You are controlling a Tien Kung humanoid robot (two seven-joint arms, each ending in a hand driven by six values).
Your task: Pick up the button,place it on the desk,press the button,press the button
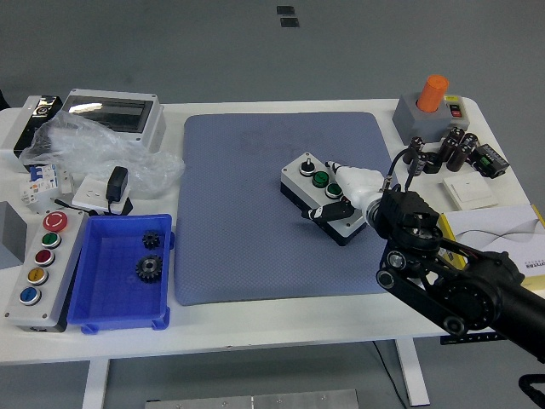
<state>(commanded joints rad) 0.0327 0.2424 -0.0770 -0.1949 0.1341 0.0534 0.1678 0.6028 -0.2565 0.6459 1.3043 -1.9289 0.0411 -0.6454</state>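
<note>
The button box [324,198], a small grey housing with a black knob at its far end and a green button [320,179] next to it, lies at an angle on the blue mat [255,221] that covers the middle of the counter [281,328]; the right hand [345,198] reaches in from the lower right and rests against the near right end of the box, white fingers [356,179] laid along its top and a dark one curled at its front edge, so it looks closed on the box, though whether it grips or merely steadies it cannot be settled from this view; the left hand is out of sight. The box appears to be down on the mat already, so the step in hand is probably the release and the first press; do it well by opening the fingers without dragging the housing, lifting clear, then coming straight down on the green button with one fingertip; a slanted push would likely slide or tip the light box.
</note>
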